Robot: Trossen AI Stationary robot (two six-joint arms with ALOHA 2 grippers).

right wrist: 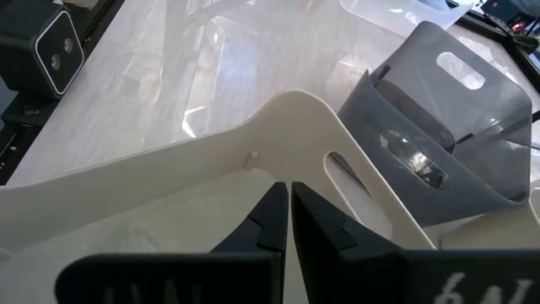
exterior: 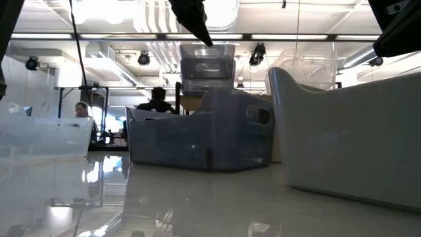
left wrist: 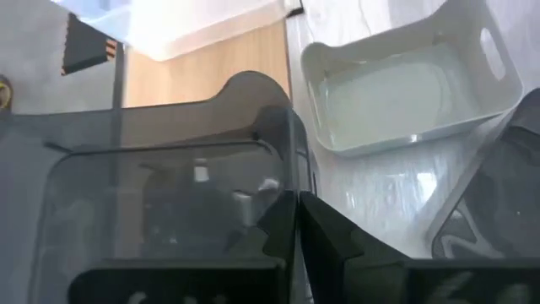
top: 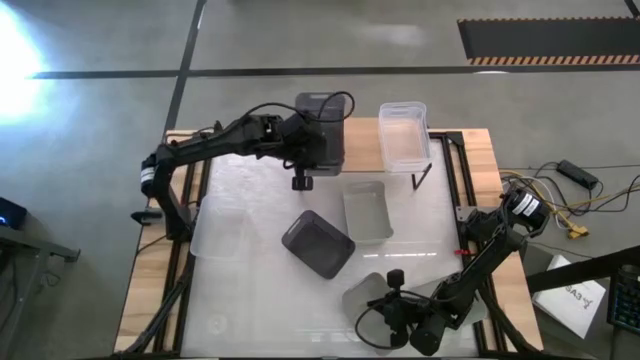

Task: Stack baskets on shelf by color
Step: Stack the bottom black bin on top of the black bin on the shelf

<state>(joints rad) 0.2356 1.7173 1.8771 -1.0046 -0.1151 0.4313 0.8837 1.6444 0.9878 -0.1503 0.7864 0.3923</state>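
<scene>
A dark grey see-through basket (top: 322,128) sits over the left end of the light-wood shelf (top: 365,143), and my left gripper (left wrist: 297,221) is shut on it. A clear basket (top: 403,133) stands on the shelf's right part. On the table lie a light grey basket (top: 367,210), a second dark grey basket (top: 318,243) and a clear basket (top: 218,230). Near the table's near edge, my right gripper (right wrist: 289,211) is shut, empty, over another light grey basket (top: 372,298). My left gripper pinches the dark grey basket's side wall (left wrist: 291,160) at its rim, coming steeply down from the table's left. The basket stays upright over the shelf's left end; I cannot tell whether it rests on the board. My right gripper does not hold the light grey basket. Both fingers are together over the basket's inside. I cannot tell whether the basket's bottom is on the table.
The black frame rails (top: 452,175) run along the table's right side, and cables (top: 565,195) lie beyond them. A small dark stick (top: 422,178) leans at the shelf's near right corner. People sit in the room beyond the table (exterior: 156,99).
</scene>
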